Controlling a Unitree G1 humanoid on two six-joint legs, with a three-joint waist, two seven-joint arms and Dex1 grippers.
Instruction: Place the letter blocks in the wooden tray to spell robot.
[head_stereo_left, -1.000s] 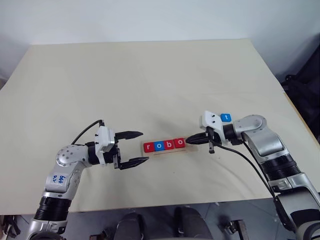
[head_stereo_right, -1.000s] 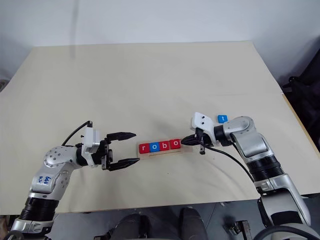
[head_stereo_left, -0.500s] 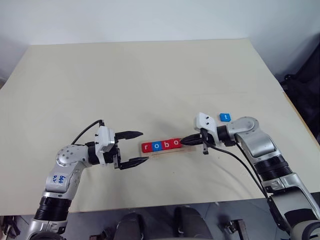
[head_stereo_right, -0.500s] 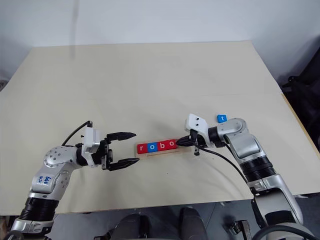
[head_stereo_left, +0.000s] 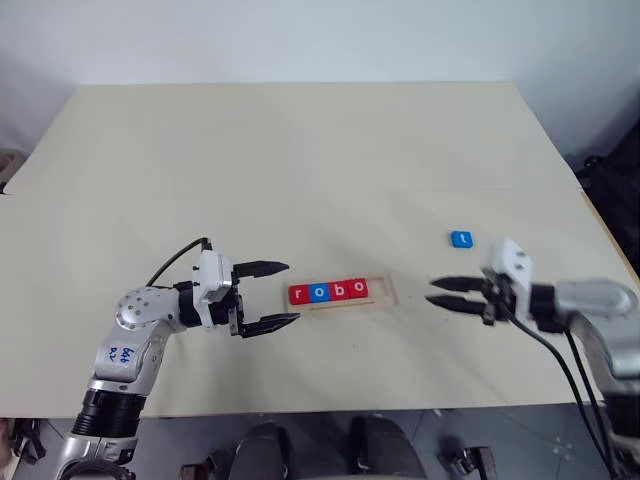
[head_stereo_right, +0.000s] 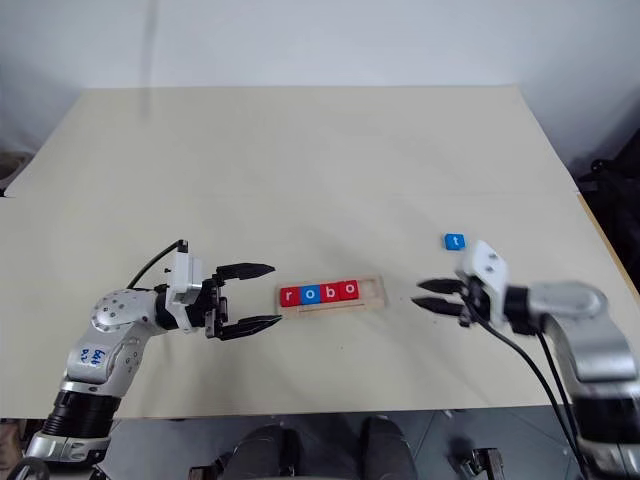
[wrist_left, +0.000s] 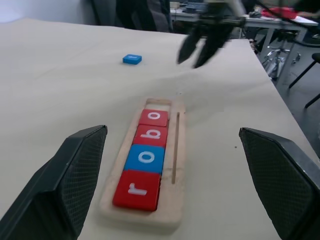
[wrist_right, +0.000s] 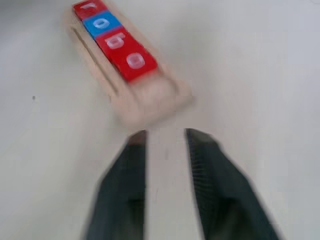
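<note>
Tray (head_stereo_left: 342, 293) lies flat near the counter's (head_stereo_left: 300, 160) front-centre, long axis running 9 to 3 o'clock. Four blocks sit in its slot, touching edge to edge: red r (head_stereo_left: 298, 294), blue o (head_stereo_left: 319, 293), red b (head_stereo_left: 340, 291), red o (head_stereo_left: 359, 290). They fill the slot from the 9 o'clock end; the 3 o'clock end of the slot is bare wood, room for one more. A thin groove runs along the tray's near edge.

Blue t (head_stereo_left: 461, 239) lies flat on the counter, apart from the tray, at approx 2 o'clock from it, touching nothing.

Right pincer (head_stereo_left: 442, 292) is at 3 o'clock from the tray, near it but clear of its end, tips aimed back toward the tray. Fingers stand slightly parted w/ nothing between them. The t block is just beyond it, at approx 1 o'clock from the tips.

Left pincer (head_stereo_left: 276, 294) is at 9 o'clock from the tray, just beside that end, not touching. Fingers spread wide, one at the far side and one at the near side, holding nothing, pointing at the r end.
</note>
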